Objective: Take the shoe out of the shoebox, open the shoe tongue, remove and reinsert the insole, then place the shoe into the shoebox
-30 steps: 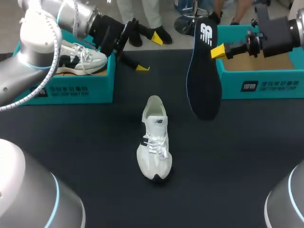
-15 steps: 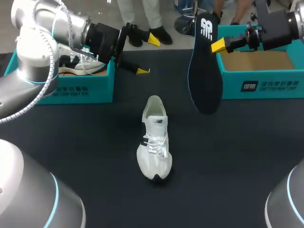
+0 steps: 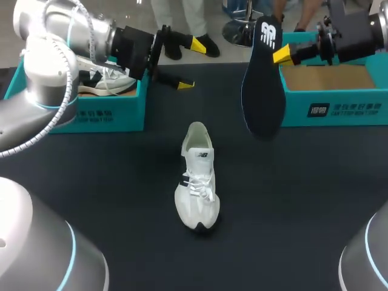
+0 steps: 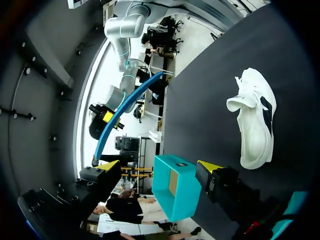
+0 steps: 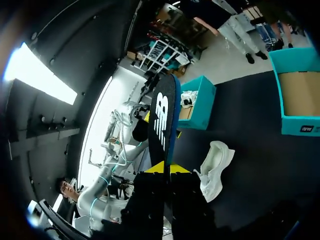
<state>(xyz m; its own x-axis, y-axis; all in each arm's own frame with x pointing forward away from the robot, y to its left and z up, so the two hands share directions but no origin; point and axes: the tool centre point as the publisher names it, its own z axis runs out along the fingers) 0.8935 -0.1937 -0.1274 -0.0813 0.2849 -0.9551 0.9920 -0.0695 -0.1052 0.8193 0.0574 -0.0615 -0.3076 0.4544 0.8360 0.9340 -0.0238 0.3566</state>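
Note:
A white shoe [image 3: 197, 182] lies on the black table, toe toward me, its mouth open. My right gripper [image 3: 280, 56] is shut on the heel end of a dark insole [image 3: 264, 85], which hangs nearly upright above the table beside the empty teal shoebox [image 3: 339, 109]. In the right wrist view the insole [image 5: 162, 120] stands up from between the fingers of the right gripper [image 5: 165, 169], with the shoe [image 5: 215, 170] below. My left gripper [image 3: 191, 64] is open and empty, held over the table's far edge. Its wrist view shows the left gripper [image 4: 159, 166], the shoe [image 4: 255, 120] and the insole's edge [image 4: 125, 107].
A second teal shoebox [image 3: 109, 112] at the far left holds another white and black shoe [image 3: 106, 79]. The left arm's wrist passes over that box's right corner. Bare black tabletop lies around the shoe and toward the front.
The right gripper has moved the insole a little farther away and to the right. The left arm has shifted slightly, its gripper staying open.

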